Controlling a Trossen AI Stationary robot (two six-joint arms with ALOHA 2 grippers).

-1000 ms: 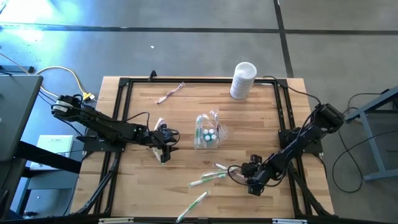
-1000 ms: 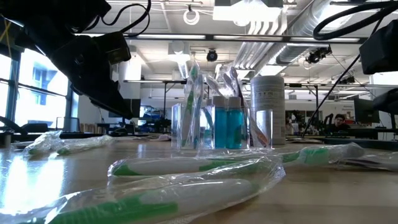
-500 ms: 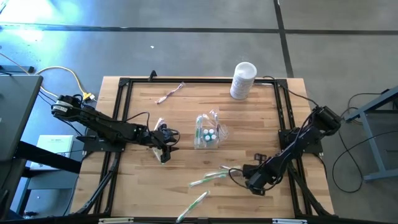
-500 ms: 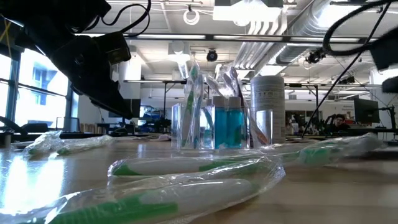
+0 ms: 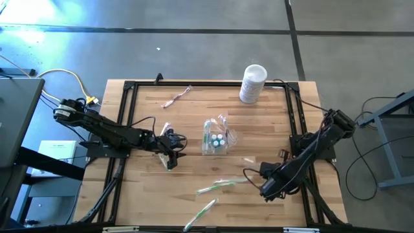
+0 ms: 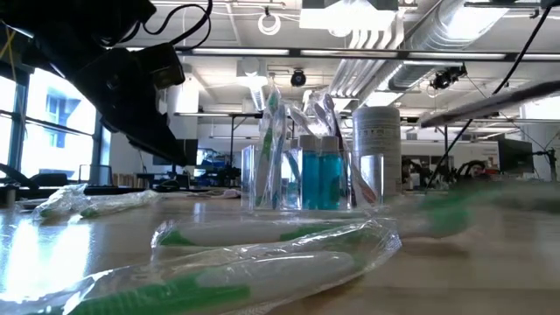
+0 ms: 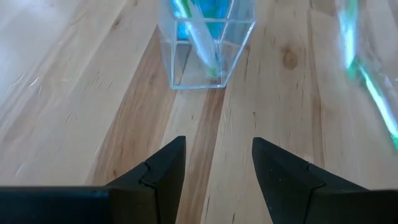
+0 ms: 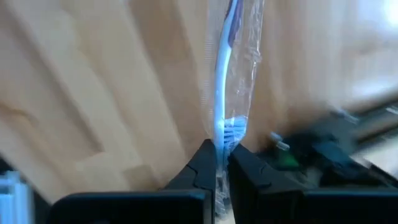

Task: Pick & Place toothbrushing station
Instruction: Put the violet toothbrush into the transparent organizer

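Note:
The clear cup (image 5: 215,138) stands mid-table with toothbrushes and teal tubes upright in it; it also shows ahead of my left gripper's fingers as the cup (image 7: 205,43). My left gripper (image 5: 180,144) (image 7: 214,174) hovers open just left of it with nothing between its fingers. My right gripper (image 5: 257,169) (image 8: 222,149) is at the near right, shut on a white-blue toothbrush (image 8: 227,74) in a clear wrapper. Three wrapped green toothbrushes (image 5: 217,186) (image 5: 204,210) lie flat near the front, and a pink one (image 5: 176,98) lies at the far left. My right gripper pinches the wrapped white-blue toothbrush at its bristle end (image 8: 231,127) between its two fingers, wrapper and brush together. The rest of the brush runs straight out beyond the fingertips, above the table. Its far tip (image 5: 248,160) looks off the wood.
A white canister (image 5: 253,83) stands at the far right corner. A black frame (image 5: 129,129) runs around the wooden top. Another wrapped brush (image 5: 165,128) lies beside my left gripper. Cables trail by both arms. Bare wood lies between the cup and the right rail.
My right gripper has shut on the white-blue toothbrush that lay near the front right. It has raised the brush off the table and carried it a little toward the far right. The brush blurs in the low view.

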